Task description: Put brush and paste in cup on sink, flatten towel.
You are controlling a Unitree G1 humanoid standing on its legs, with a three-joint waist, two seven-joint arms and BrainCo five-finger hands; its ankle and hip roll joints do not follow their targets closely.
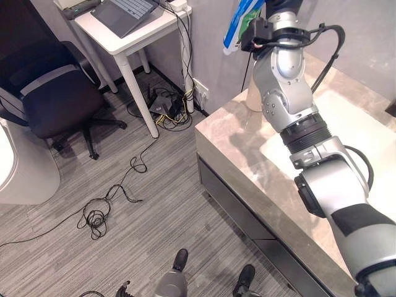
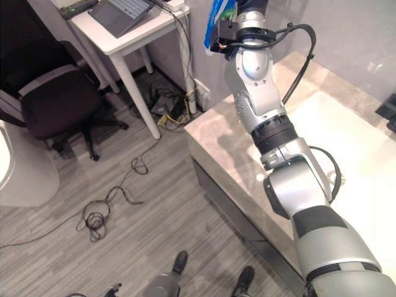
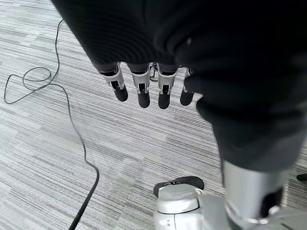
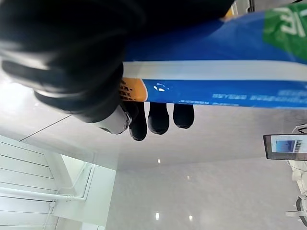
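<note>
My right hand (image 4: 144, 120) was raised high above the far end of the worktop (image 1: 247, 161), fingers curled round one toothpaste tube (image 4: 216, 72), blue with a white band, an orange patch and a green end. In the right wrist view the tube lay across the palm with the dark fingertips (image 4: 158, 117) wrapped over its lower edge. In the head views the tube (image 1: 238, 25) slanted down beside the wrist, the hand itself out of view, above and just beside one pale cup (image 1: 253, 96) that stood on the worktop near the wall corner; most of the cup was hidden behind my forearm. I could not tell from the head views whether the tube touched the cup.

My left hand (image 3: 144, 86) hung at my side over the grey carpeted floor (image 3: 57, 158), fingers straight and relaxed, holding nothing and touching nothing.

The worktop was a marbled stone surface with a paler sunken area (image 1: 359, 124) on its far right side. I could not make out a brush or a towel.

Off the worktop I counted one black office chair (image 1: 55, 93), one white side table (image 1: 133, 40) bearing one laptop (image 1: 127, 12), and loose black cables (image 1: 111, 198) trailing on the floor.
</note>
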